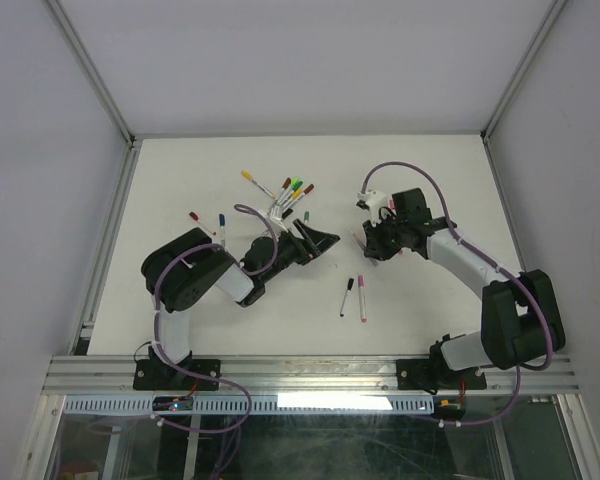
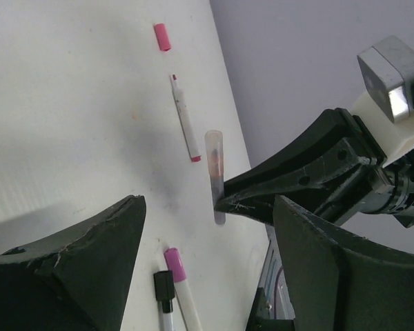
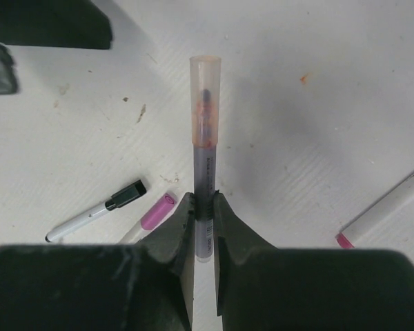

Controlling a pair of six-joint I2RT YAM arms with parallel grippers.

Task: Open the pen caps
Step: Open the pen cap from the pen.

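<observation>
Pen, slim grey barrel under translucent cap, pinched in right tool; left tool spread.

My R gripper pinches grey pen, clear cap on; black-capped pen, pink-capped pen lie nearby.

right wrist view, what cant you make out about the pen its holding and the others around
- held pen: tip colour is blurred by its frosted cap in the right wrist view. Its bottom end shows just past the right gripper fingers.
- pink-ended pen: its far end is cut off by the right edge of the right wrist view.
- pen cluster: too small in the top view to tell which pens are capped.
</observation>
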